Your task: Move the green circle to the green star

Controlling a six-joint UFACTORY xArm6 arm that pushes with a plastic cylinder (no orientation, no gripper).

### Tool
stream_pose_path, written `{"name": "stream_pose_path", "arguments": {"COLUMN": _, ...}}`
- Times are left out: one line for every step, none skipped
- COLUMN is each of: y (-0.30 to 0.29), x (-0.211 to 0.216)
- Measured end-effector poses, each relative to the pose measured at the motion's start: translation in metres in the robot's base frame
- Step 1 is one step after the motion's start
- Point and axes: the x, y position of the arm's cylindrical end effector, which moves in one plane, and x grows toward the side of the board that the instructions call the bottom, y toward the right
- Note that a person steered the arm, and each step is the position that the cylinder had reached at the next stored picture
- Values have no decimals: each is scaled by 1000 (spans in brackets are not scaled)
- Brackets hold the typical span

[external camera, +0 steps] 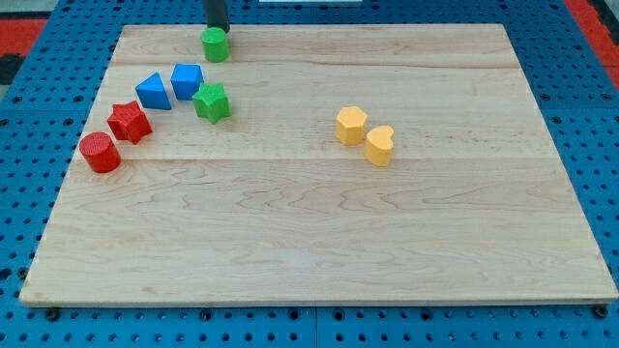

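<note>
The green circle (215,44) sits near the tabletop's (319,242) top edge, with the green star (211,101) a little below it, beside the blue cube (187,80). My tip (218,30) stands just behind the circle, touching or nearly so. No pincer here, just the rod coming down upright from the view's top. The circle looks small, light and rigid; it should slide easily, though a round side may slip off an off-centre push, so I'd press through its middle.

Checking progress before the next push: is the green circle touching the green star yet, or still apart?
Apart. The green circle sits above the green star with bare wood between them; my tip is just behind the circle.
</note>
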Motion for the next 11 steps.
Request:
{"name": "stream_pose_path", "arguments": {"y": -31, "x": 0}}
{"name": "stream_pose_path", "arguments": {"y": -27, "x": 16}}
{"name": "stream_pose_path", "arguments": {"y": 37, "x": 28}}
{"name": "stream_pose_path", "arguments": {"y": 62, "x": 75}}
{"name": "stream_pose_path", "arguments": {"y": 76, "x": 105}}
{"name": "stream_pose_path", "arguments": {"y": 78, "x": 131}}
{"name": "stream_pose_path", "arguments": {"y": 78, "x": 169}}
{"name": "stream_pose_path", "arguments": {"y": 80, "x": 189}}
{"name": "stream_pose_path", "arguments": {"y": 124, "x": 206}}
{"name": "stream_pose_path", "arguments": {"y": 118, "x": 234}}
{"name": "stream_pose_path", "arguments": {"y": 86, "x": 233}}
